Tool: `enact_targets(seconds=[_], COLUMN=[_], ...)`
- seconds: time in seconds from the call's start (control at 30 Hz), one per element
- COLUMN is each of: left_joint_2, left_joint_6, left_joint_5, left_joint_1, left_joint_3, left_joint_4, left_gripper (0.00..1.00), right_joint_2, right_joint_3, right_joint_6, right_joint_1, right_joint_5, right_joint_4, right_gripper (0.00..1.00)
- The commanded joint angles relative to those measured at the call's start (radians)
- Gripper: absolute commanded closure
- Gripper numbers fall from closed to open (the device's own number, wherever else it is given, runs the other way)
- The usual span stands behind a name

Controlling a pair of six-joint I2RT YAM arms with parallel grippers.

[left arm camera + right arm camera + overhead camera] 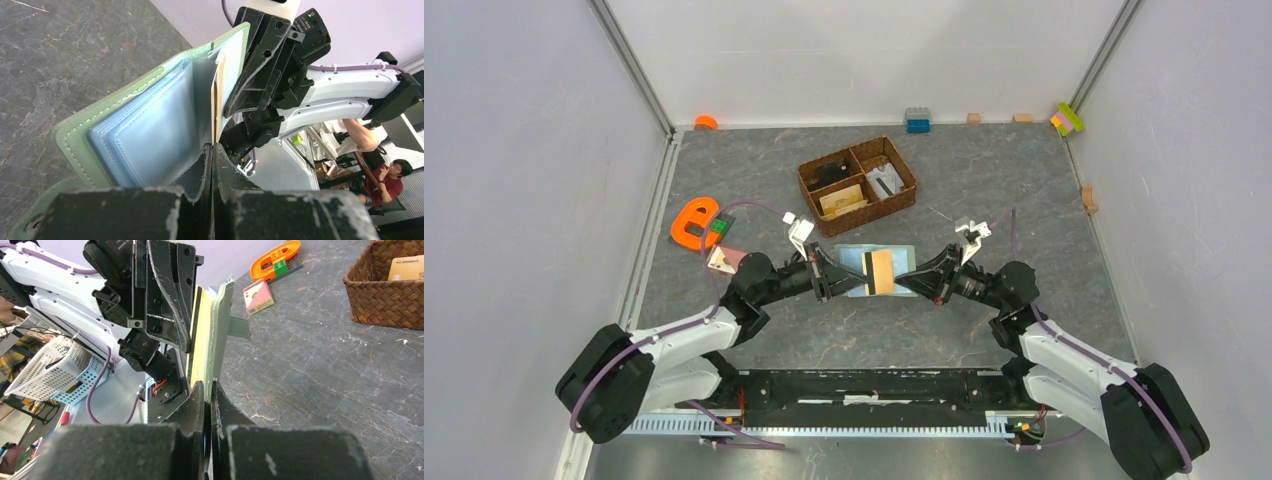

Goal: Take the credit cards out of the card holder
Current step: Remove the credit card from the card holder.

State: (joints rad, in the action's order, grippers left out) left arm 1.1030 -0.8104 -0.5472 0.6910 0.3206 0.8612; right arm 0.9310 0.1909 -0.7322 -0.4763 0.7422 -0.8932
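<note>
The card holder (852,258) is held open above the table's middle, sage-green outside (75,135) with pale blue sleeves inside. A tan-orange credit card (880,272) with a black stripe stands out of it. In the left wrist view the card's thin edge (216,100) runs down into my left gripper (213,146), which is shut on it. My right gripper (209,382) is shut on the card holder's green edge (221,325), with the yellow, black-striped card (198,345) just beside it. The two grippers face each other across the holder.
A brown wicker divided basket (905,165) behind the holder has a tan card (842,198) in one compartment. At the left lie an orange e-shape (692,222) and a small pinkish card-like piece (724,260). Small blocks line the back wall.
</note>
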Motion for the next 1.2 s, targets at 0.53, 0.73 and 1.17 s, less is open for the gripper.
enact_targets(seconds=[0.53,0.73,1.17], left_joint_2=[0.08,0.102,0.161], left_joint_6=[-0.067,-0.083,-0.144], left_joint_5=[-0.085,-0.083,-0.114], left_joint_1=[-0.004,-0.004,-0.004], left_joint_3=[0.02,0.006,0.012], left_joint_4=[0.173,0.223,0.323], left_gripper=[0.68,0.42,0.97], right_joint_2=[0.053,0.053,0.068], right_joint_3=[-0.016,-0.016,-0.015], right_joint_6=[-0.096,-0.105,-0.109], right_joint_1=[0.001,0.0,-0.015], right_joint_5=[0.077,0.083,0.078], right_joint_4=[-0.217,-0.226,-0.219], right_gripper=[1.0,1.0,1.0])
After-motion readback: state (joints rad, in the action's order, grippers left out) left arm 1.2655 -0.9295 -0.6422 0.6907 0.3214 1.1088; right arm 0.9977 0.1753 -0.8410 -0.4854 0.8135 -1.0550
